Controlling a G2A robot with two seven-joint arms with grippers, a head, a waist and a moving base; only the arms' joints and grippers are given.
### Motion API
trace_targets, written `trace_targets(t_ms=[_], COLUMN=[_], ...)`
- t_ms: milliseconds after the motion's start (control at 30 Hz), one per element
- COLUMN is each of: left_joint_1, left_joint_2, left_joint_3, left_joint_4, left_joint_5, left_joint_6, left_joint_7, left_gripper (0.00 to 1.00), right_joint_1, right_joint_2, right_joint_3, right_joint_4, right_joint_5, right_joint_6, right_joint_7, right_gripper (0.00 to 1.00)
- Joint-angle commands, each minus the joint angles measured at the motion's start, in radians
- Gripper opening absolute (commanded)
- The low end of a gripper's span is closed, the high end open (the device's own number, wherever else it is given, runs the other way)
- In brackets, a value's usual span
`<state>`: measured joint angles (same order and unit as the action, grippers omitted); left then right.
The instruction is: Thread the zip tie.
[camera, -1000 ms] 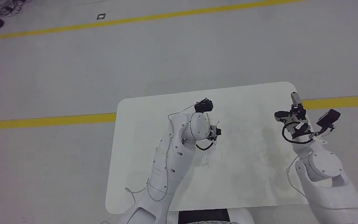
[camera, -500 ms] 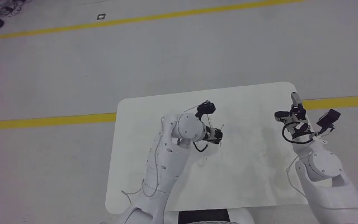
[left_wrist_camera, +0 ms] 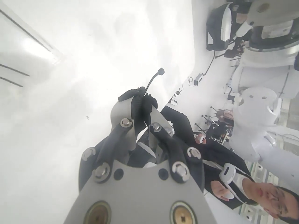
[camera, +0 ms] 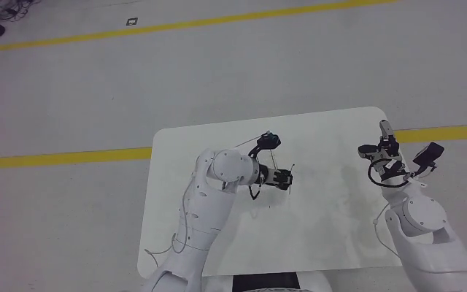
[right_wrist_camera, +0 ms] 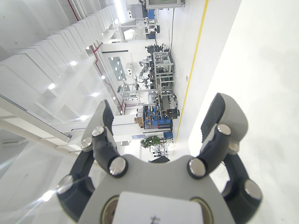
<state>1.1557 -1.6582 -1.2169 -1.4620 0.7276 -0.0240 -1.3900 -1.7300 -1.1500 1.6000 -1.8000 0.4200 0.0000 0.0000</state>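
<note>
Your left tool [left_wrist_camera: 140, 97] clamps the zip tie [left_wrist_camera: 152, 81], ready for threading; next, probably bring the right tool [right_wrist_camera: 161, 108], apart at three o'clock, across.

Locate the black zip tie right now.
The thin black plastic zip tie is pinched in the left gripper, one end curving out past it; in the top view that gripper is above the middle of the white table.

Zip tie [left_wrist_camera: 152, 80] lower end hidden between pressed-together fingers [left_wrist_camera: 120, 113] of the left gripper [left_wrist_camera: 140, 97], strap too small to be traced in the top view
</note>
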Motion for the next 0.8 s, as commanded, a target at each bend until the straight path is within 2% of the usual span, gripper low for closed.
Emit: trace_targets(t_ms=[0, 300, 433, 767], left_joint_1=[-0.001, -0.020, -0.039, -0.085], left_joint_2=[0.018, 0.102, 0.142, 0.215], left_joint_3=[0.009, 0.056, 0.072, 0.139], left_joint_4=[-0.006, -0.017, -0.012, 0.028], left_joint_5=[-0.052, -0.249, -0.305, -0.502], left_joint_6=[-0.014, -0.035, -0.025, -0.075], left_joint_7=[0.000, 0.000, 0.000, 0.000], left_gripper=[0.00, 0.00, 0.00, 0.00], right_joint_1=[0.000, 0.000, 0.000, 0.000], right_joint_2=[0.000, 0.000, 0.000, 0.000], right_joint_3=[0.000, 0.000, 0.000, 0.000], right_joint_4=[0.000, 0.000, 0.000, 0.000], right_joint_5=[0.000, 0.000, 0.000, 0.000], right_joint_6=[0.000, 0.000, 0.000, 0.000], right_joint_7=[0.000, 0.000, 0.000, 0.000], right_gripper=[1.00, 1.00, 1.00, 1.00])
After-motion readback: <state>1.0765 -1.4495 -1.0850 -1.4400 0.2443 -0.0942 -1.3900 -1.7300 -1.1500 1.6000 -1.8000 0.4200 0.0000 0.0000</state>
